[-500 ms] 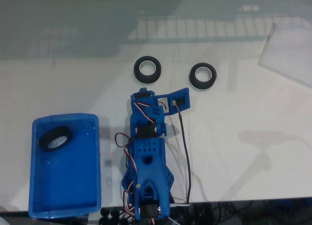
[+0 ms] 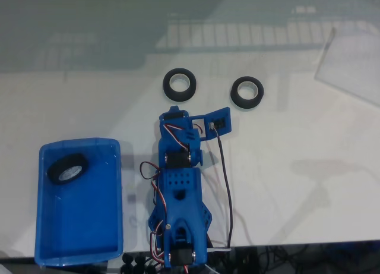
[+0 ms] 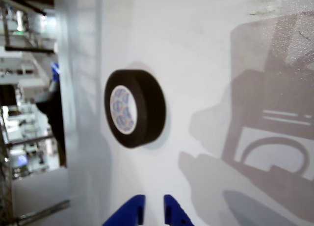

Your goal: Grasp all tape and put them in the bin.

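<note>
The fixed view looks straight down from well above the white table, taking in the whole workspace. The wrist view sits low and close, turned on its side, facing along the tabletop. Both share one tape roll and the table around it.

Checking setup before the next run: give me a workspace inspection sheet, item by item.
Surface: white glossy table, reflections of ceiling structure.
Job's things: two small black ring-shaped tape rolls on the table, one ahead of the arm, another to its right in the fixed view; a third inside the bright blue rectangular plastic bin.
Clutter: clear plastic sheet, upper right.
Grippers: blue two-finger gripper narrowly parted, empty, below a roll in the wrist view.
Cables: black cable; red, white, black servo wires.
Surroundings: blurred indoor room.
</note>
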You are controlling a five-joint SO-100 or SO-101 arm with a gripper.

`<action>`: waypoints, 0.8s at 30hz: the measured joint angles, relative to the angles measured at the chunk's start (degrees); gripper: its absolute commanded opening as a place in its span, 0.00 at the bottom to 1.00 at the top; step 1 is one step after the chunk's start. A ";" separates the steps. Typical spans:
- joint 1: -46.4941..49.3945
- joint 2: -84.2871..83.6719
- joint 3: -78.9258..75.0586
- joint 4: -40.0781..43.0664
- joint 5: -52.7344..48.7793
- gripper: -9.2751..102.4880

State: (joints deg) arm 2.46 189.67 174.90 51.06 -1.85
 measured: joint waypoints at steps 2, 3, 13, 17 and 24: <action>0.00 0.00 0.00 0.18 0.18 0.22; 0.00 0.00 0.00 0.18 0.26 0.24; 0.00 0.00 0.00 0.18 0.35 0.30; 0.00 0.00 0.00 0.18 0.35 0.30; 1.85 -6.77 -4.92 0.18 0.35 0.32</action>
State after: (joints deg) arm 4.31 182.90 169.98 51.24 -1.49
